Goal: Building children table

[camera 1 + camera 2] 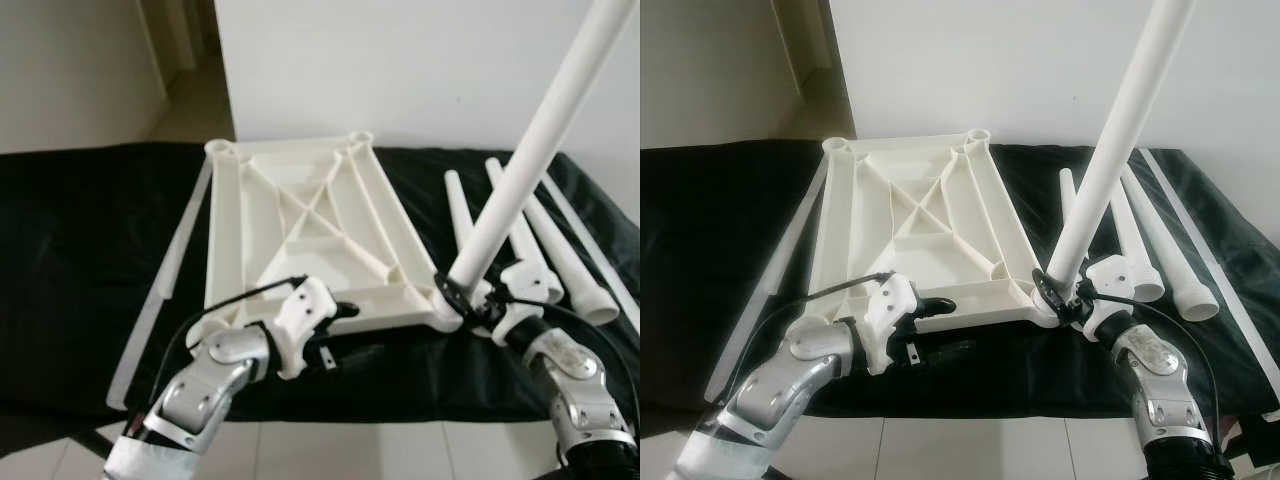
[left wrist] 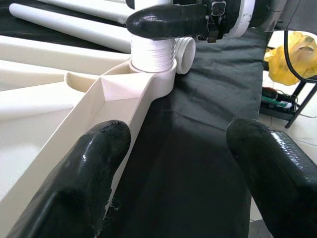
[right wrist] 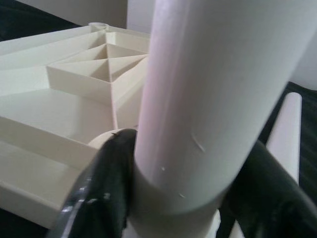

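**Barely begun: first leg going into the tabletop**

Clearly, from the head cameras, the build is at an early stage. The upturned tabletop (image 1: 300, 240) lies ribs-up on a black cloth (image 1: 70, 260). The right gripper (image 1: 462, 297) pinches the base of one white leg (image 1: 530, 150) at the near right corner socket (image 1: 442, 312); the leg leans, so it looks not yet seated. Three spare legs (image 1: 530, 245) lie on the cloth just to the right, and the far sockets stand unfilled. The left gripper (image 1: 335, 325) sits at the near edge of the tabletop.

In the left wrist view, the left gripper's fingers (image 2: 84, 178) are spread, one against the tabletop's edge and one over the cloth. Ahead, the leg's threaded end (image 2: 153, 54) rests in the socket.

The right wrist view shows black fingers (image 3: 106, 183) pressed on either side of the leg.

No container is present; the tabletop's ribbed pockets hold nothing.
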Robot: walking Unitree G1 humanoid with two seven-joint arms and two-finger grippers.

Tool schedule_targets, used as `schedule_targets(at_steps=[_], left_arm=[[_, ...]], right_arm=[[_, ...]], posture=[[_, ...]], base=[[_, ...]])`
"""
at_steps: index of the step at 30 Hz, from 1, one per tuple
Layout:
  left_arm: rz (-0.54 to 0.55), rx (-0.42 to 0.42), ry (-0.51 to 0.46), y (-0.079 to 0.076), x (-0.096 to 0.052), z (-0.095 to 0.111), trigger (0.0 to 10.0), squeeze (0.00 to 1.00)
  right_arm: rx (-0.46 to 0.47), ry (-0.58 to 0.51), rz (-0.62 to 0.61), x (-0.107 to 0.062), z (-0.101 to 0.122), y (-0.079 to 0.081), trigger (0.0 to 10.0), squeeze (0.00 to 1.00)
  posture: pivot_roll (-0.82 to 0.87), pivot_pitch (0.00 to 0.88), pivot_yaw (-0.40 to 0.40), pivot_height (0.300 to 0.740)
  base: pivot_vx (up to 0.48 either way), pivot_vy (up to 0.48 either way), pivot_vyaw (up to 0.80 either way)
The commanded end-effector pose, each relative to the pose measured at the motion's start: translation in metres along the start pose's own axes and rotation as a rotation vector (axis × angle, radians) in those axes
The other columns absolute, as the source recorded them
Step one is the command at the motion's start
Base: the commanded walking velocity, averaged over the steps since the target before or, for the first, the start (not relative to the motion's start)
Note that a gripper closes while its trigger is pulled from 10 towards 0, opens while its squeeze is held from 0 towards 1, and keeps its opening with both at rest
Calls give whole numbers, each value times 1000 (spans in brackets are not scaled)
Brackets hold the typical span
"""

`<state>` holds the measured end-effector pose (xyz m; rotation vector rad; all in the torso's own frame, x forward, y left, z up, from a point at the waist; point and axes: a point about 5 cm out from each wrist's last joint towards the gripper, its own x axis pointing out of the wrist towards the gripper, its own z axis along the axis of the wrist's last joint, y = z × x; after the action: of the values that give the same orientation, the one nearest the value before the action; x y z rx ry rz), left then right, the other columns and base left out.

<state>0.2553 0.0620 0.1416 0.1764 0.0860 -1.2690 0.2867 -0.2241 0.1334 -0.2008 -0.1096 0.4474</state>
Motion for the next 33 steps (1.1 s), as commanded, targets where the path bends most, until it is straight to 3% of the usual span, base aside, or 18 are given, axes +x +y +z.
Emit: schedule_targets(at_steps=[1,9,11,12,13,26,33], left_arm=[[21,19,8,-1,-1,0,10000,0],[49,20,11,4,-4,2,10000,0],[48,19,10,3,-4,1,10000,0],[48,19,10,3,-4,1,10000,0],[46,17,11,2,-5,1,10000,0],[50,20,18,2,-6,0,10000,0],[48,19,24,1,-7,-1,10000,0]], right_arm=[[1,14,8,0,-1,-3,0,0],[15,54,0,-4,-11,-3,0,0],[24,54,-25,-4,-13,-3,4510,0],[24,54,-25,-4,-13,-3,4510,0],[36,52,-36,-4,-14,-2,10000,0],[141,5,-103,-2,-17,13,10000,0],[210,-16,-219,0,-21,27,10000,0]], posture=[[-2,0,10,740],[1,0,6,740],[1,0,5,740],[1,0,5,740],[2,0,5,740],[3,0,7,740],[8,0,7,740]], base=[[0,0,0],[0,0,0],[0,0,0],[0,0,0],[0,0,0],[0,0,0],[0,0,0]])
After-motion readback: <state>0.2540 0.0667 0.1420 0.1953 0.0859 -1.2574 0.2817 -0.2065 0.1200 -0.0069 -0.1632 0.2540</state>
